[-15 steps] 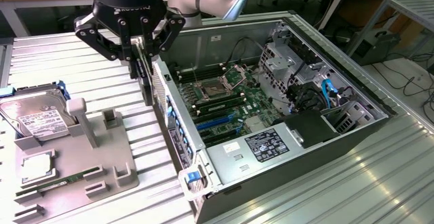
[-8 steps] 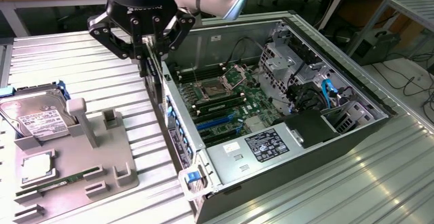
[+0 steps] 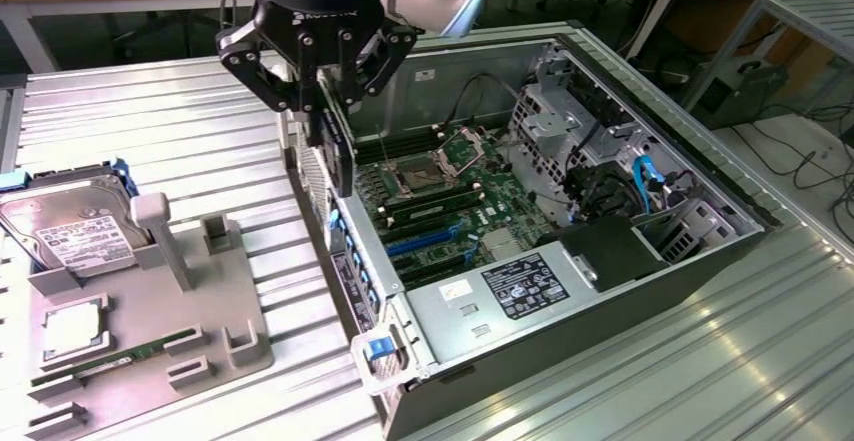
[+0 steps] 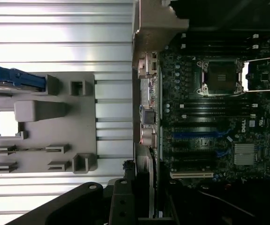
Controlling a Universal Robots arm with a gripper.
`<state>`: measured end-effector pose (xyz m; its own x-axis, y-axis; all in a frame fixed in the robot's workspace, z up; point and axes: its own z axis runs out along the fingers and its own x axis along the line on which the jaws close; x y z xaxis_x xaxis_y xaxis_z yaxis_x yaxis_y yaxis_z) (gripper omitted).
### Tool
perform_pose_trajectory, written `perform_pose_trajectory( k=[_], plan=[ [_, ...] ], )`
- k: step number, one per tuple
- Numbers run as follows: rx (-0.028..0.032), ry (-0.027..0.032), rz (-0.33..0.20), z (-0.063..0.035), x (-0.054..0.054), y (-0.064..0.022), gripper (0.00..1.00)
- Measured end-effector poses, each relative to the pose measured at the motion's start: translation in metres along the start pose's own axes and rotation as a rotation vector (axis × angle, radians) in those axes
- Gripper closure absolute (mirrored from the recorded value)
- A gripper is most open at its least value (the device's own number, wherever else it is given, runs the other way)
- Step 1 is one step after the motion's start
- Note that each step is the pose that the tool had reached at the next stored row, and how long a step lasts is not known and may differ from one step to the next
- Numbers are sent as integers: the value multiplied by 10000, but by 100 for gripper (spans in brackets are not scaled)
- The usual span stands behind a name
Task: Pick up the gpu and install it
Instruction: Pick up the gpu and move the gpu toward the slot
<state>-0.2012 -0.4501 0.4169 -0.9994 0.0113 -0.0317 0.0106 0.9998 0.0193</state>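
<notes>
In the exterior view, we are seeing the black linked-finger tool (image 3: 327, 96) clamping its fingers on the upper edge of the gpu (image 3: 336, 156). The gpu is a thin flat black expansion card with a pale metal bracket at one end. It is hanging on edge just above the rear wall of the open dark metal computer case (image 3: 574, 361). Its lower edge is hovering near the green motherboard (image 3: 454, 211) inside that case, and we are judging it not yet seated. Beside the case, on the ribbed metal worktop (image 3: 160, 111), the grey moulded fixture (image 3: 227, 321) is carrying a silver hard drive with a white label (image 3: 74, 231).

In the wrist view, we are looking down past the tool's dark body. The card is showing edge-on as a narrow strip running along the case's rear wall. The blue expansion slots (image 4: 200, 134) and a cream slot (image 4: 191, 174) are lying bare just inside that wall. So we are taking the pick-up as done, with the card off the fixture, and the seating into a slot as what is left.
</notes>
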Motion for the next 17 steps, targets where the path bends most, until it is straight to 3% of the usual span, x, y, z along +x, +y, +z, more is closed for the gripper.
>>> perform_pose_trajectory(
  k=[17],
  plan=[
    [-1,-3,-10,32,-475,7,72]
  ],
)
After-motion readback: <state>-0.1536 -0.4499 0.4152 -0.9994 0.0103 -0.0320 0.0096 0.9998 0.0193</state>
